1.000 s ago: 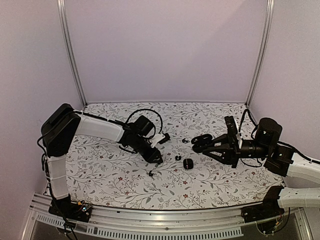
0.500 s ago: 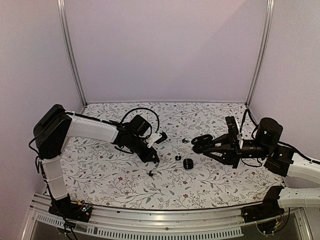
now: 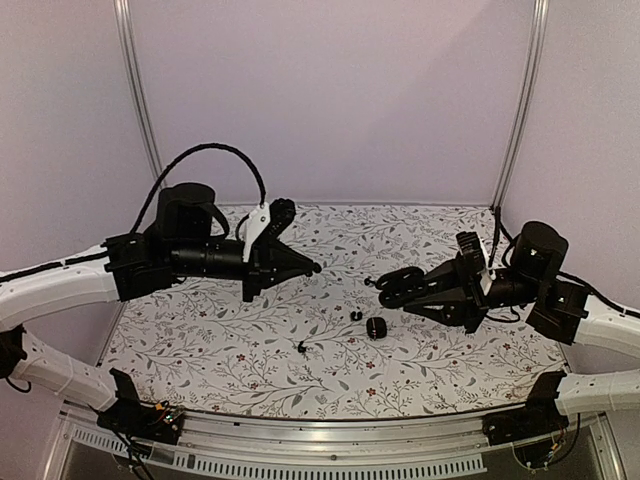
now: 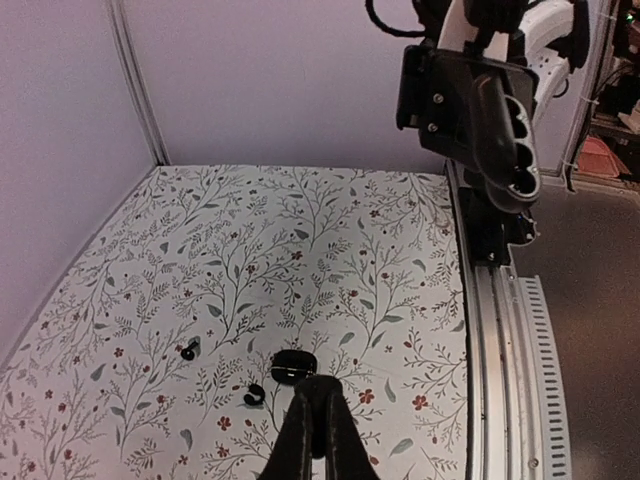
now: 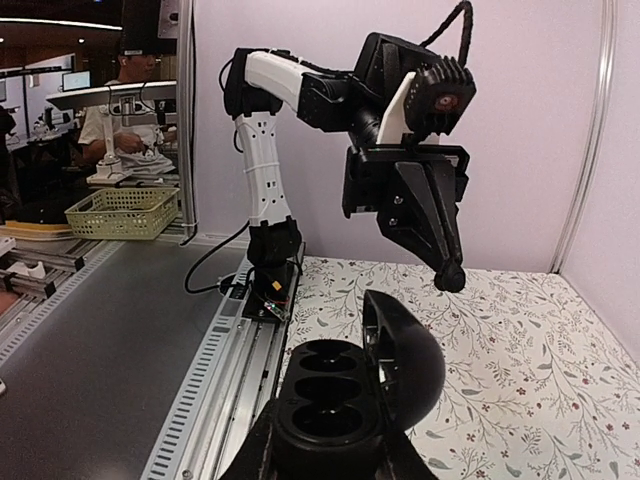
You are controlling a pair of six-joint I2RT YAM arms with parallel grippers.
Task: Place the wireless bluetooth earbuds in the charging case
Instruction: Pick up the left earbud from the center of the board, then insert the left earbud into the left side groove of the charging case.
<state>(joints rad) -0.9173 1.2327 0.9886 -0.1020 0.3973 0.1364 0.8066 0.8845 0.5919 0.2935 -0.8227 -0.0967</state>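
Note:
My right gripper [image 3: 408, 290] is shut on the black charging case [image 5: 345, 405], held above the table with its lid [image 5: 408, 362] open and its round wells empty. My left gripper [image 3: 314, 267] is raised over the table's middle left with its jaws shut. A small round black earbud [image 5: 450, 277] shows pinched at its tip. Three more earbuds [image 3: 355, 316] [image 3: 302, 347] lie on the floral table [image 3: 200, 330]; in the left wrist view two of these earbuds [image 4: 254, 394] [image 4: 187, 351] lie left of my shut fingers [image 4: 305, 430].
A second, closed black pebble-shaped case [image 3: 376, 327] lies on the table between the arms, and this case [image 4: 293, 366] shows just ahead of the left fingertips. Metal posts [image 3: 140, 110] and purple walls bound the back. A rail [image 3: 300, 440] runs along the near edge.
My left gripper has shut near the tabletop, then lifted up and back, and now points right. The right gripper with the open case has tilted slightly upward.

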